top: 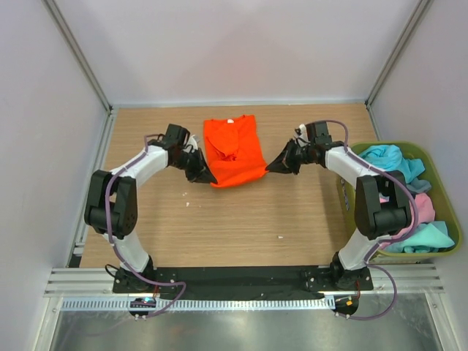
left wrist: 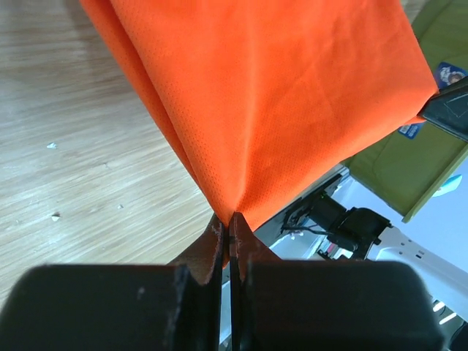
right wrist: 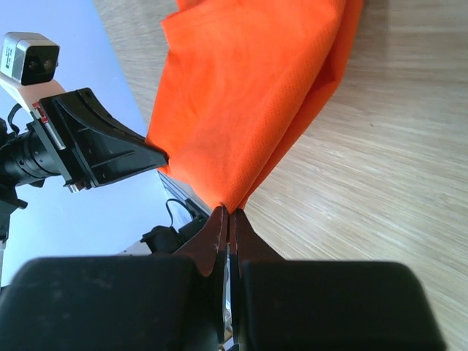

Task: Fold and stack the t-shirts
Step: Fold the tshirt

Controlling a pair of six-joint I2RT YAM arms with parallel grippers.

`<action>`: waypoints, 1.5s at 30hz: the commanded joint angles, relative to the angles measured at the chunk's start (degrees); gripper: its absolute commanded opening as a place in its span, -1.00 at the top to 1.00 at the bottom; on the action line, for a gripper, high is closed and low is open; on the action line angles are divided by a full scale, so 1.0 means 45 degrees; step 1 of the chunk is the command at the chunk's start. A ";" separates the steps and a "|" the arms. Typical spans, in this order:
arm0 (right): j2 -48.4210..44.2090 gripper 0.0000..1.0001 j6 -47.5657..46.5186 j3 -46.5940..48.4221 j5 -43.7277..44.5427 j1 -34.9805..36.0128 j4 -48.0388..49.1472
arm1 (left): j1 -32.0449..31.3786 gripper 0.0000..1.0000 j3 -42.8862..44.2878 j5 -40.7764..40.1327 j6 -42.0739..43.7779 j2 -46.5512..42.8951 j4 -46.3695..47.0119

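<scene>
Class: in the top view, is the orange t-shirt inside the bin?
No, the orange t-shirt is on the table, outside the bin.

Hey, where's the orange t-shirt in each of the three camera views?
Top external: orange t-shirt upper centre, between the left end effector and the right end effector.
Left wrist: fills the upper middle, corner pinched at bottom centre.
Right wrist: upper centre, corner pinched at bottom centre.
Shared landmark: the wooden table.
</scene>
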 commanded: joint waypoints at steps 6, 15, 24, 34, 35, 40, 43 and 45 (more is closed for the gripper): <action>0.2498 0.97 0.0156 0.5382 -0.0400 0.0049 0.1042 | 0.1237 1.00 0.4850 -0.0138 0.0079 0.1533 0.0128; 0.8990 -0.86 -0.1502 1.5146 0.1299 0.0107 0.2138 | 0.1591 -0.70 1.4595 -0.5271 0.4051 0.7606 0.1536; 0.7250 -0.99 -0.2810 1.1453 0.0363 0.0107 0.0986 | 0.1766 -0.93 1.2751 -0.4964 0.3927 0.6888 0.0481; 0.9495 -0.92 -0.1314 1.3913 -0.0260 0.0634 0.2229 | 0.2214 -0.64 1.2691 -0.4144 0.4201 0.8450 0.0401; 0.9767 -0.90 -0.1018 1.3934 -0.0456 0.0654 0.2815 | 0.2254 -0.66 1.2671 -0.3833 0.3910 0.8664 0.0460; 1.0219 -0.88 -0.0040 1.3117 -0.0927 0.0888 0.3134 | 0.2469 -0.71 1.2652 -0.2758 0.3575 0.9290 0.0889; 1.0570 -0.87 -0.0019 1.2763 -0.0947 0.0928 0.3095 | 0.2489 -0.68 1.2593 -0.2133 0.3090 0.9661 0.1143; 1.0746 -0.87 -0.0233 1.2742 -0.0714 0.0869 0.2823 | 0.2489 -0.64 1.2593 -0.1762 0.2814 0.9837 0.1534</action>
